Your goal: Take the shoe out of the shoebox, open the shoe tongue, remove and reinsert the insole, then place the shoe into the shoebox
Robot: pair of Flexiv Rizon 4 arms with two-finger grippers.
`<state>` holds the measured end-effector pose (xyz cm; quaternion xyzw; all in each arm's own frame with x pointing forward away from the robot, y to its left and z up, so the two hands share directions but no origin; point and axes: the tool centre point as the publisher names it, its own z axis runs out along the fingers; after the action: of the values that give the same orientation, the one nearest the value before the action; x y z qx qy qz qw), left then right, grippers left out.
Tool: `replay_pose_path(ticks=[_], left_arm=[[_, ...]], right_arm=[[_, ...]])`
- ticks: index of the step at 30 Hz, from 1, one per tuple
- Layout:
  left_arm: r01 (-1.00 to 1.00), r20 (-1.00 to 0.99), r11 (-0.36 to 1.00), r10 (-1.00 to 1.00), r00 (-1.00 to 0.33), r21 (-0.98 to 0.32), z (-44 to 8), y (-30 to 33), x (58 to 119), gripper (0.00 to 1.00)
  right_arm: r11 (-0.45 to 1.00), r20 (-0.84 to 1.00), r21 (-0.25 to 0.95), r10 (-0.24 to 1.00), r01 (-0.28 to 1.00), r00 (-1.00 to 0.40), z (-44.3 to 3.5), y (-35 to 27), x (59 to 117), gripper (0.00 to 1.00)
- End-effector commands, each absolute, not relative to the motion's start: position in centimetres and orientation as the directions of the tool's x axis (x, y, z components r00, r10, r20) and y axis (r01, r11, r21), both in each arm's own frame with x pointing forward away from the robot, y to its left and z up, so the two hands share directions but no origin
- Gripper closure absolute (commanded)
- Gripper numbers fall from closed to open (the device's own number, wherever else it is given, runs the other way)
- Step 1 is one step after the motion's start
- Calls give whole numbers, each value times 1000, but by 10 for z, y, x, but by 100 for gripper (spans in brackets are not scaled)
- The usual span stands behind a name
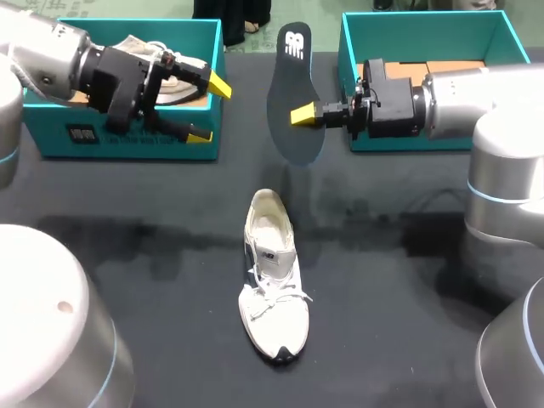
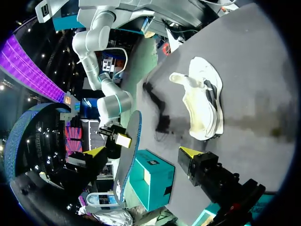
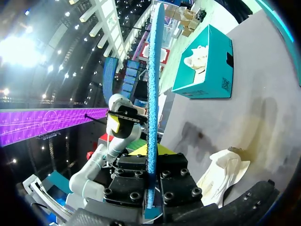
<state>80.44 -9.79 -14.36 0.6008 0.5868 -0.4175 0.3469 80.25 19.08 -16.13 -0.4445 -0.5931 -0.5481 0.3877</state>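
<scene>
A dark table (image 1: pixel 408 280) carries everything. The left arm (image 1: pixel 42 51) comes in at the far left and the right arm (image 1: pixel 484 102) at the far right. Two teal shoeboxes stand along the far edge. The left shoebox (image 1: pixel 127 136) has a second white shoe (image 1: pixel 136 44) lying in it, and the right shoebox (image 1: pixel 425 14) shows brown card inside. The white shoe (image 1: pixel 272 280) lies out of the box on the table, near the middle, with its toe toward the near edge, its laces loose and its opening facing up.

Between the boxes and beyond the shoe, the dark insole (image 1: pixel 293 93) is held in the air, standing upright on end. The right gripper (image 1: pixel 303 115) is closed on its lower part; the right wrist view shows it edge-on (image 3: pixel 153 94), pinched between the fingers. The left gripper (image 1: pixel 210 110) hangs in front of the left shoebox, fingers spread wide, holding nothing.
</scene>
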Motion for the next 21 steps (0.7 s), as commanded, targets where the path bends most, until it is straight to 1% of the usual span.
replay_pose_path(ticks=[1, 5, 6, 7, 8, 9, 10, 12, 14, 15, 16, 17, 21], left_arm=[[994, -849, -72, 527, -28, -78, -135, -95, 804, 0], [994, -849, -72, 527, -28, -78, -135, -95, 804, 0], [992, -840, -63, 540, -61, -112, -138, -104, 803, 0], [982, -835, -62, 538, -117, -177, -141, -106, 801, 0], [976, -810, -29, 564, -164, -218, -144, -108, 801, 0], [976, -799, -19, 579, -165, -216, -146, -108, 798, 0], [963, -765, 22, 603, -225, -267, -149, -106, 798, 0], [947, -743, 60, 606, -286, -316, -152, -100, 797, 0], [887, -681, 141, 592, -431, -439, -156, -94, 797, 0], [837, -620, 203, 587, -520, -509, -158, -91, 797, 0], [800, -555, 279, 598, -578, -531, -161, -88, 796, 0], [772, -481, 383, 617, -623, -508, -164, -85, 794, 0], [772, -481, 383, 617, -623, -508, -164, -85, 794, 0]], right_arm=[[7, 947, 304, 105, 953, -303, -161, 193, 804, 100], [7, 947, 304, 105, 953, -303, -161, 193, 804, 100], [7, 947, 304, 105, 953, -303, -161, 193, 804, 100], [7, 947, 304, 105, 953, -303, -161, 193, 804, 100], [9, 943, 316, 105, 949, -315, -166, 193, 805, 100], [-2, 936, 339, 96, 941, -337, -171, 193, 805, 100], [-17, 933, 353, 82, 936, -350, -176, 190, 806, 100], [-42, 922, 382, 80, 923, -378, -187, 187, 808, 100], [-48, 911, 406, 99, 912, -401, -195, 187, 810, 100], [-47, 904, 422, 95, 905, -416, -199, 188, 810, 100], [-45, 898, 435, 95, 899, -429, -203, 188, 811, 100], [-53, 894, 441, 113, 896, -434, -210, 188, 813, 100], [-53, 894, 441, 113, 896, -434, -210, 188, 813, 100]])
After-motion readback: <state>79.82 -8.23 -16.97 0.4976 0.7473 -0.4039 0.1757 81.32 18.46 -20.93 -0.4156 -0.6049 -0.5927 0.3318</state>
